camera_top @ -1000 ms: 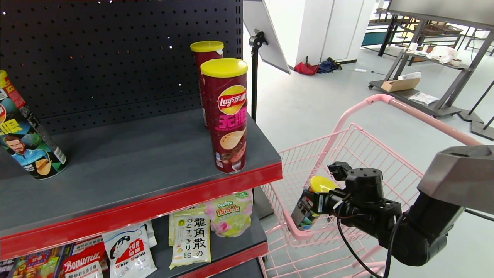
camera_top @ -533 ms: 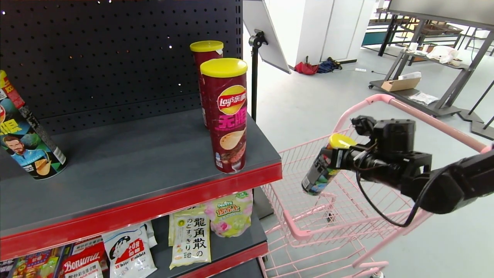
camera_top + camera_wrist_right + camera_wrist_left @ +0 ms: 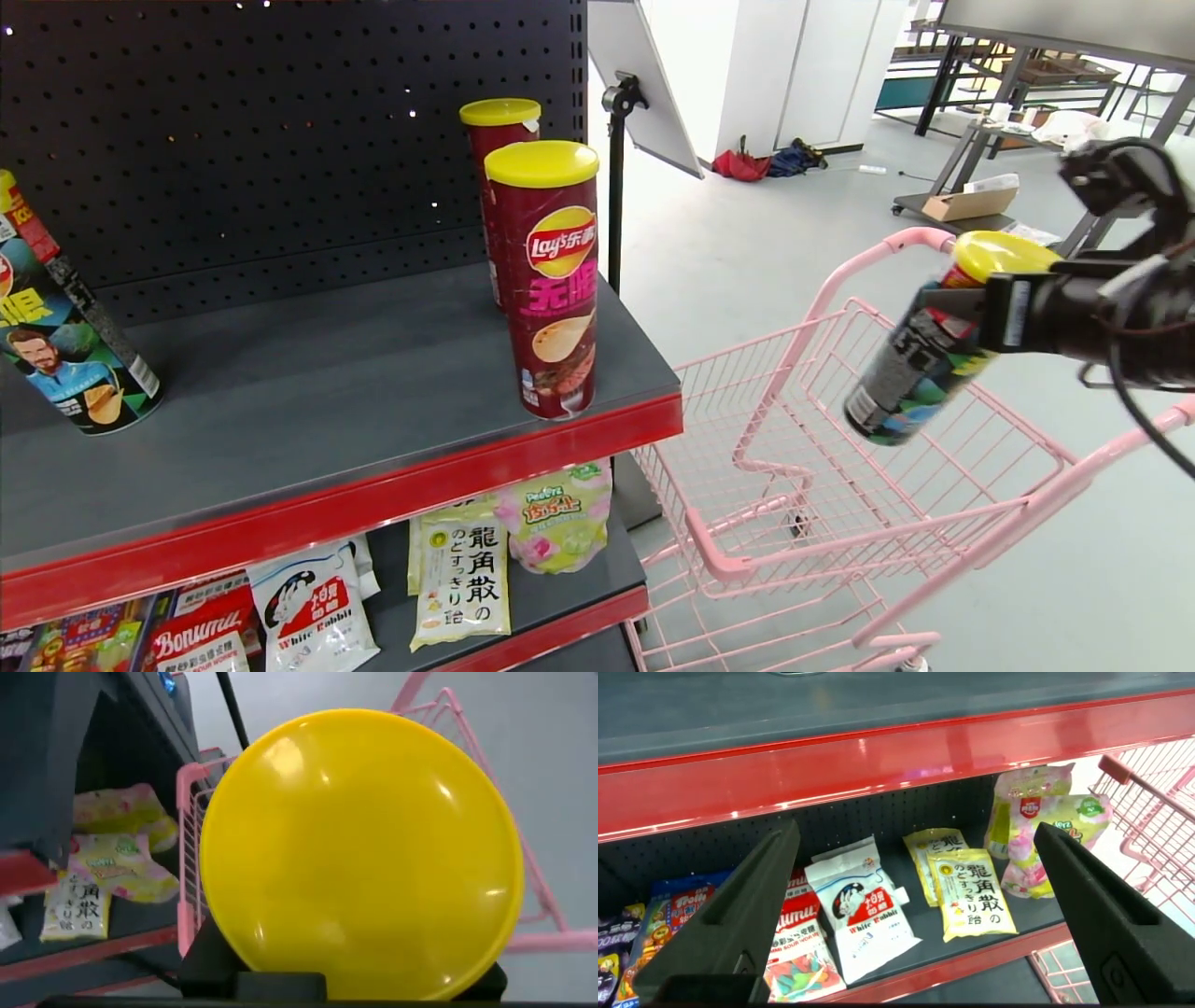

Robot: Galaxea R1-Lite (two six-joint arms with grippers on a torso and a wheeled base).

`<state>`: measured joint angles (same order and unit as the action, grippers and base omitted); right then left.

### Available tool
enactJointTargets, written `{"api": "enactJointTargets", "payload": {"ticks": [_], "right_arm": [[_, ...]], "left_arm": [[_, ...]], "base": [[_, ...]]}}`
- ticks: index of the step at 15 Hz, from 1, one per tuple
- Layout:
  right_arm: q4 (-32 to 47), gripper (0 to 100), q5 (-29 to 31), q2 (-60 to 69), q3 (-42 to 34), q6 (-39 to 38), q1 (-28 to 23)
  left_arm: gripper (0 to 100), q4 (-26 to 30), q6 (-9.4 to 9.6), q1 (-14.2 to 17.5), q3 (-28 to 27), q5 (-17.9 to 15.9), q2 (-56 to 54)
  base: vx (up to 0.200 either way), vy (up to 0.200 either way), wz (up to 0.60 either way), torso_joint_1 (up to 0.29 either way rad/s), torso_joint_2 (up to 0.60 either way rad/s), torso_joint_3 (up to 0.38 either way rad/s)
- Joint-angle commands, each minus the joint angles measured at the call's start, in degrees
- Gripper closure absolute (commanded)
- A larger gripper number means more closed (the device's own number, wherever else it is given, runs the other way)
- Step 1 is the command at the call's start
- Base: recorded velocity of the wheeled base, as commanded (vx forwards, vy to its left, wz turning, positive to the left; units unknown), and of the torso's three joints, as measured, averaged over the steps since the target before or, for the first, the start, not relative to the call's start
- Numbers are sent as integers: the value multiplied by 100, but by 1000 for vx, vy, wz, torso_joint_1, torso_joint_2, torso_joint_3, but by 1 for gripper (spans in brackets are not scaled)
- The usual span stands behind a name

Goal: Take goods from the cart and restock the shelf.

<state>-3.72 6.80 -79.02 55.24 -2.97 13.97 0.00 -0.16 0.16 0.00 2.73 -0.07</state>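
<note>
Right end effector point(image 3: 1001, 315), rising out of the cart point(image 3: 920, 239) over the last second, is gripping a chip can point(image 3: 910, 373) just under its lid. The can is tilting, base pointing left toward the upper shelf point(image 3: 327, 373), well apart.

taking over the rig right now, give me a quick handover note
Right end effector: shut on the yellow-lidded chip can, held tilted over the pink cart.
Left end effector: open, empty, facing the snack bags under the top shelf.
On the top shelf: two maroon cans at its right end, one dark can at its left.
Done: can out of the cart.
Left: stand it on the top shelf.
</note>
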Motion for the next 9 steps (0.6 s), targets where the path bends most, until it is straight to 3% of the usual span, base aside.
{"api": "enactJointTargets", "payload": {"ticks": [1, 3, 4, 9], "right_arm": [[1321, 100, 287, 2145, -514, 368, 97], [1268, 100, 322, 2725, -997, 412, 97], [1321, 100, 621, 3384, -1551, 447, 27], [1339, 100, 770, 3824, -1955, 667, -123]], "left_arm": [[0, 0, -2, 2, 0, -1, 7], [0, 0, -2, 2, 0, -1, 7], [0, 0, -2, 2, 0, -1, 7], [0, 0, -2, 2, 0, -9, 7]], "base": [[0, 0, 0, 0, 0, 0], [0, 0, 0, 0, 0, 0], [0, 0, 0, 0, 0, 0], [0, 0, 0, 0, 0, 0]]}}
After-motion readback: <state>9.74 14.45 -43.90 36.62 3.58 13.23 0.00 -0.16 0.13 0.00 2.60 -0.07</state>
